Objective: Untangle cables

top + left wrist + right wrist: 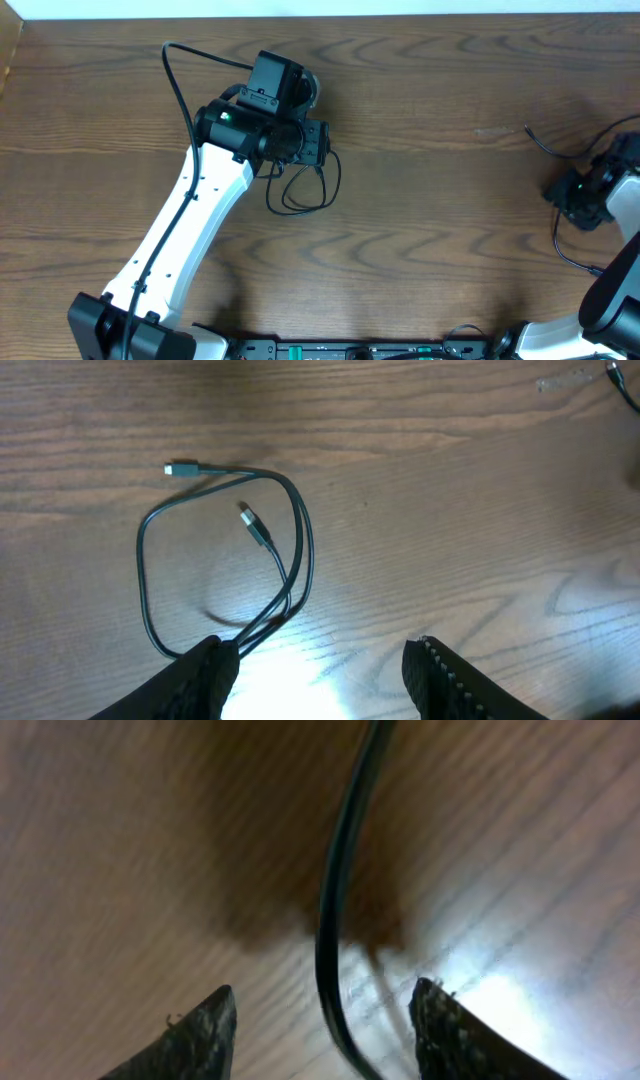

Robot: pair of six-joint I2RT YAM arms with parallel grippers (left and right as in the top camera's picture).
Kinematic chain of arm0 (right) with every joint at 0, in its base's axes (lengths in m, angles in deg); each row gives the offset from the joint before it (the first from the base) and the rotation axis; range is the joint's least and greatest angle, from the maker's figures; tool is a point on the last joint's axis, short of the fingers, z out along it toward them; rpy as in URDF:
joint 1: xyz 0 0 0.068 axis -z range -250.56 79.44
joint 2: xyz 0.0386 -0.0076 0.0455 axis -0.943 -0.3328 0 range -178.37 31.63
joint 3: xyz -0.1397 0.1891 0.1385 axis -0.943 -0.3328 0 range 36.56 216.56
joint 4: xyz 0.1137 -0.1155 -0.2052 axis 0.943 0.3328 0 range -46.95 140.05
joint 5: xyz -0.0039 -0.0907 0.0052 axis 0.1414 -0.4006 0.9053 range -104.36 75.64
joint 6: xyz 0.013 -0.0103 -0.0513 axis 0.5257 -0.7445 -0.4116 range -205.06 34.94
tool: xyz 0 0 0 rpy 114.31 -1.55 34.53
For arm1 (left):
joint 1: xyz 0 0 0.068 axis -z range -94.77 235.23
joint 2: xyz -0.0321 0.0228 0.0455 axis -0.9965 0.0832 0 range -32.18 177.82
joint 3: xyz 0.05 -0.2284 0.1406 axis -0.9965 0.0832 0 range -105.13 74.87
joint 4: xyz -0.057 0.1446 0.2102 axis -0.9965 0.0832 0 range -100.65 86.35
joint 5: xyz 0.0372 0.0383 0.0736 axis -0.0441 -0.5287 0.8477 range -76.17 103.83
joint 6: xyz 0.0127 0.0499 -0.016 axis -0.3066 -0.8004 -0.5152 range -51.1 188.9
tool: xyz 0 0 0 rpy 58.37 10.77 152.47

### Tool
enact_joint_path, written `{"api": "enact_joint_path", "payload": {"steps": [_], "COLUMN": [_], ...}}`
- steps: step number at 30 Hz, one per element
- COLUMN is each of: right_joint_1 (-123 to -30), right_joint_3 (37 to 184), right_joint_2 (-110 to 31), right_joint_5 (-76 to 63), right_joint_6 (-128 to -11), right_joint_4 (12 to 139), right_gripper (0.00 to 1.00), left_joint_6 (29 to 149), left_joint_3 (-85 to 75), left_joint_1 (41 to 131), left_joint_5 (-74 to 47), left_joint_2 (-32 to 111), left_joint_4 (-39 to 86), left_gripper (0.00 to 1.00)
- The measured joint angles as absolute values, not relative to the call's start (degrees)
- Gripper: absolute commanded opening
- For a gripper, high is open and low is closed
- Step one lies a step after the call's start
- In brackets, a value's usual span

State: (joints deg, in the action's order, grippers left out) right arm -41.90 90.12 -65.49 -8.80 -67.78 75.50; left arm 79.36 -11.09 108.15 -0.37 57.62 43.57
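Observation:
A thin black cable (296, 550) lies in a loop on the wooden table, with its two small plug ends (182, 468) inside and beside the loop. It also shows in the overhead view (305, 195). My left gripper (320, 650) is open high above the loop, and the cord runs past its left finger. In the overhead view the left gripper (305, 150) sits over the loop's top. My right gripper (325, 988) is open low over the table, with a second black cord (338, 910) running between its fingers. No white cable is in view.
The second cord's free end (530, 131) lies left of the right gripper (572, 195) near the table's right edge. The left arm's thicker black wire (180, 90) arcs over the table. The table's far edge (320, 14) runs along the top.

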Motion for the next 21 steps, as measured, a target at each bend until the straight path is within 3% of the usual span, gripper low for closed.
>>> {"api": "enact_joint_path", "payload": {"steps": [1,2,9,16,21], "right_joint_1": [-41.9,-41.9,-41.9,-41.8,-40.3], "right_joint_3": [88.9,88.0,88.7,102.6,107.5], "right_joint_2": [-65.5,-65.5,-65.5,-65.5,-65.4], "right_joint_5": [-8.8,-8.8,-4.6,7.5,8.3], "right_joint_6": [-67.3,-66.9,-66.0,-64.2,-57.6], "right_joint_4": [73.7,72.5,69.9,66.7,59.2], "right_gripper": [0.13,0.01,0.01,0.01,0.01], "left_joint_6": [79.4,79.4,79.4,79.4,79.4], "left_joint_3": [-11.1,-11.1,-11.1,-11.1,-11.1], "left_joint_1": [108.1,108.1,108.1,108.1,108.1], "left_joint_5": [-0.4,-0.4,-0.4,-0.4,-0.4], "left_joint_2": [57.6,57.6,57.6,57.6,57.6], "left_joint_4": [43.7,43.6,44.5,44.6,45.3], "left_gripper": [0.58,0.59,0.58,0.58,0.57]}}
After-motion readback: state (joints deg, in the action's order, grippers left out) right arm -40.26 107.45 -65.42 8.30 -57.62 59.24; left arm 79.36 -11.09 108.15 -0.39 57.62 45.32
